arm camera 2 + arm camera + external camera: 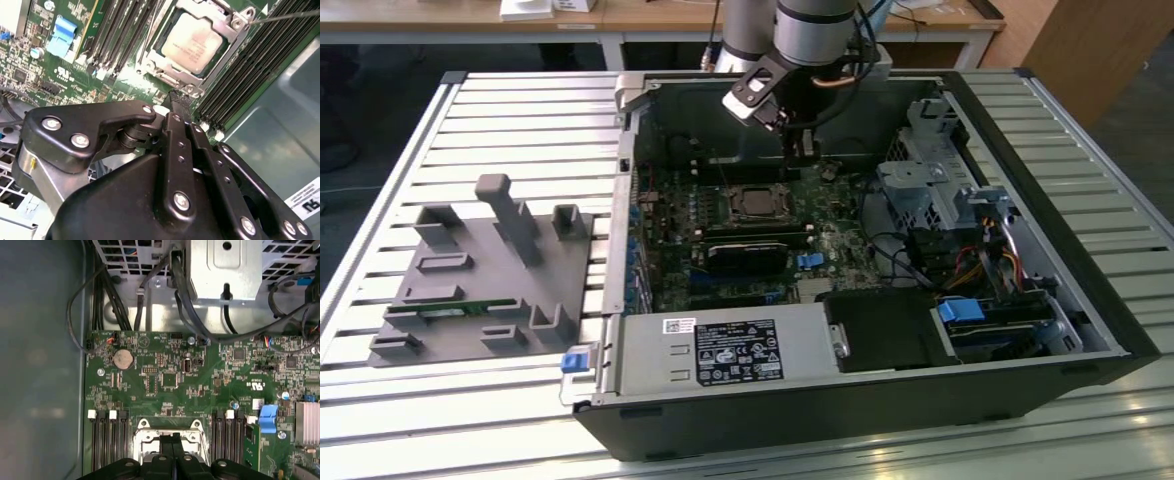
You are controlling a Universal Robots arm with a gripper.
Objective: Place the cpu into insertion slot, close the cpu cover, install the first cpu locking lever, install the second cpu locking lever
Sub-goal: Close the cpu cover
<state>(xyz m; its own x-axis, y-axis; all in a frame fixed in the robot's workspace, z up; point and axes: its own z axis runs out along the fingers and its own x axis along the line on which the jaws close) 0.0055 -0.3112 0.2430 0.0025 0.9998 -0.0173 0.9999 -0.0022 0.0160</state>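
The cpu [192, 42], a square chip with a dull silver top, lies in the insertion slot [758, 203] on the green board. The silver cpu cover [220, 22] lies flat around it, and the chip shows through its window. A thin locking lever rod [285, 16] reaches away from one corner of the socket. My gripper [179, 97] is shut with nothing between its fingers. Its tips hover just off the socket's edge, above the board. In the first wrist view the gripper [172, 437] stands over the socket frame [145, 427]. The exterior view has the gripper [803, 155] just behind the socket.
Black memory slots [120, 35] flank the socket on both sides. A metal drive cage [921, 180] with cables stands at the exterior view's right, and a power supply [720, 350] sits at the case front. A grey parts fixture [480, 270] lies on the slatted table left of the case.
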